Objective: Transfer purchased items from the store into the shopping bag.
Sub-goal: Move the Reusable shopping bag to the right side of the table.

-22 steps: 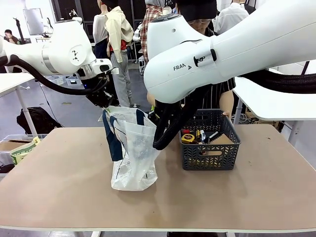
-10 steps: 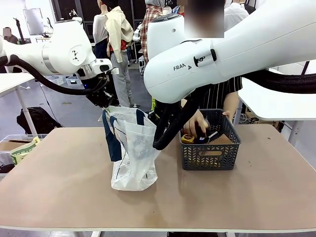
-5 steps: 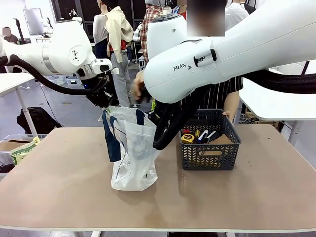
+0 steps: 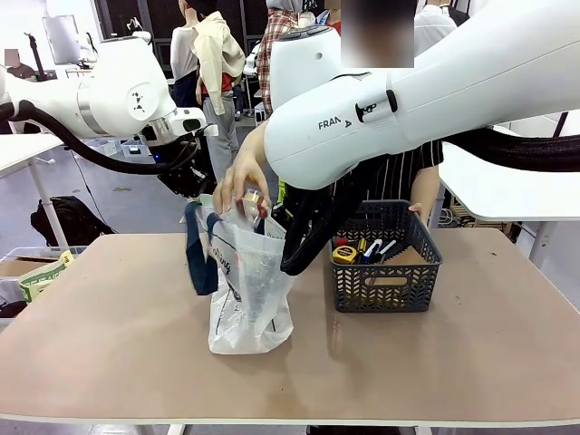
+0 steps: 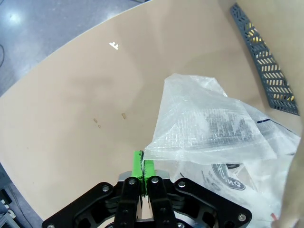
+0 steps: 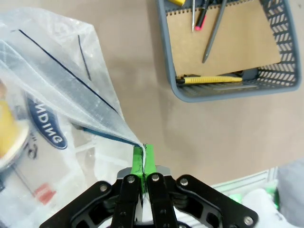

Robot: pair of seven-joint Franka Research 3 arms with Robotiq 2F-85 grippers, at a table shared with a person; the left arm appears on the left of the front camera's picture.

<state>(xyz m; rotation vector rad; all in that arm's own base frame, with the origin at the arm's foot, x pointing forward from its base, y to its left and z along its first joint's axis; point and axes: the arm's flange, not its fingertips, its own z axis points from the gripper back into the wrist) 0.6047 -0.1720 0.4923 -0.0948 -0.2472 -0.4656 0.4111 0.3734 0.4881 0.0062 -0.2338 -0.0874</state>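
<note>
Tabletop: one bag, one basket; left tool, right tool pinch bag.

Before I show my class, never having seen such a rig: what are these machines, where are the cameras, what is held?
Two white robot arms stand at a table. The wide picture is from a camera between them, facing a person opposite. The other two are from wrist cameras looking along each pincer. The left pincer and right pincer are each shut on the bag at its rim, spreading its mouth, where the person's hand is. Beside it stands a basket holding a tape measure and a tan pad.
</note>
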